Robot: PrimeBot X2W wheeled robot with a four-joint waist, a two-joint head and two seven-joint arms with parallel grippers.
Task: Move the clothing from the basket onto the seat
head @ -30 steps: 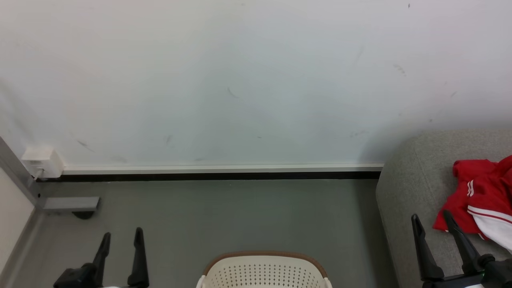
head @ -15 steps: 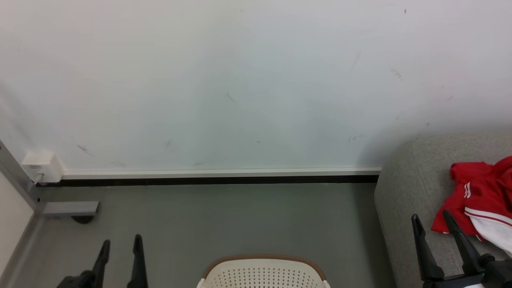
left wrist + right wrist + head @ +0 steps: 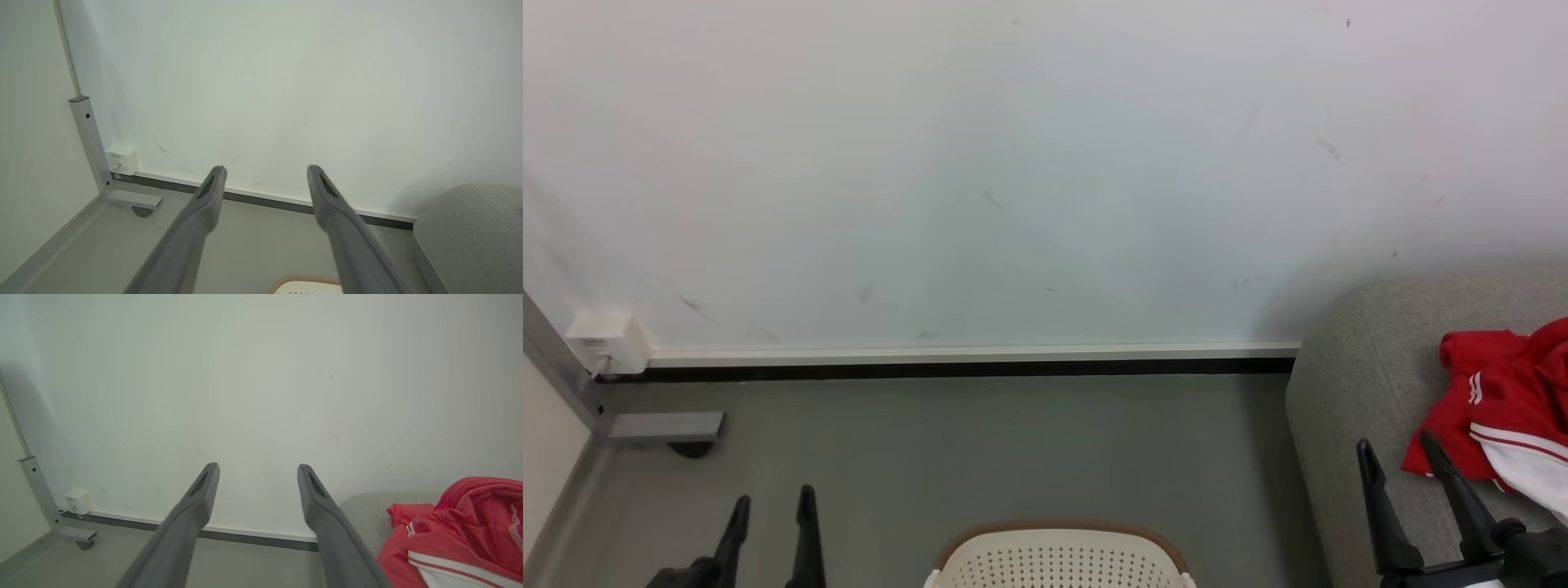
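The left gripper (image 3: 774,498) is seen at the lower left over the grey floor (image 3: 1013,441), its jaws parted a moderate way with nothing between them. The right gripper (image 3: 1395,445) is held at the lower right over the front of the seat (image 3: 1364,367), its jaws likewise spread and empty. The clothing (image 3: 1503,408), red with white stripes and a white panel, is found crumpled on the seat just beside the right gripper. The basket (image 3: 1062,563) is placed on the floor between the two arms, its inside cut off by the bottom edge of the head view, so that it cannot be told whether any garment lies in it. Should a reach into the basket be needed, it is judged that the brown rim could be struck or the light basket pushed along the floor, because the descent would be started with the inside out of sight. A garment pinched by one fold could also be dropped or caught on the rim. The clothing on the seat could be snagged by the right gripper and dragged toward the rounded edge if that arm is swung across carelessly. No brand can be read on the clothing; a small label is made out on the white box (image 3: 609,341) at the wall's foot, but it is too small to be read.
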